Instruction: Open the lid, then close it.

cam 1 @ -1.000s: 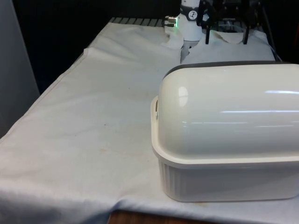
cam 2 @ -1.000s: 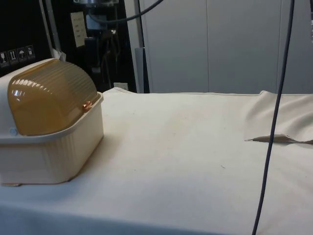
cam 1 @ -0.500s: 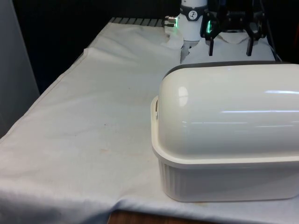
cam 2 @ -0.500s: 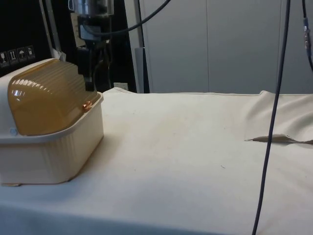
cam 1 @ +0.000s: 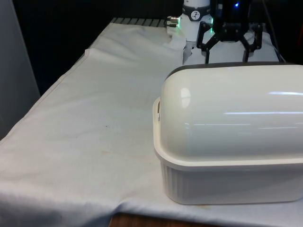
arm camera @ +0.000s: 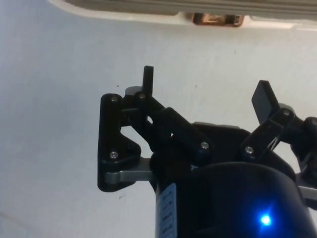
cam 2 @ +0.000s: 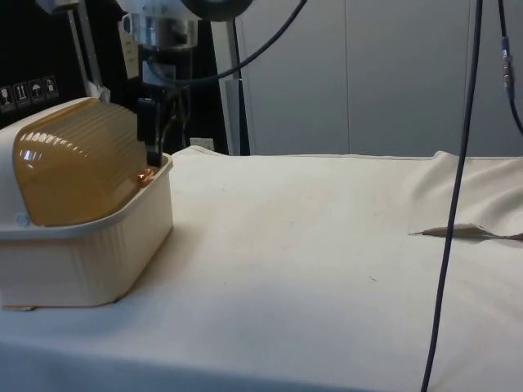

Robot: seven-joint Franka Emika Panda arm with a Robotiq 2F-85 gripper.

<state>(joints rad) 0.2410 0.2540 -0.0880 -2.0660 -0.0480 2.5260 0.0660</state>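
On the table's white cloth (cam 1: 94, 123) sits the bread box (cam 1: 227, 175), at the front view's right, near that camera's edge of the table. Its domed lid (cam 2: 78, 163) reads amber in my side view and is down over the ribbed cream base (cam 2: 90, 261). A small orange handle (cam 2: 145, 175) sits at the lid's lower edge, by the base rim. I see the gripper (cam 1: 226, 52) just behind the box in the front view, fingers spread apart, holding nothing. From the side, its fingers (cam 2: 153, 139) hang just above the handle; whether they touch it I cannot tell.
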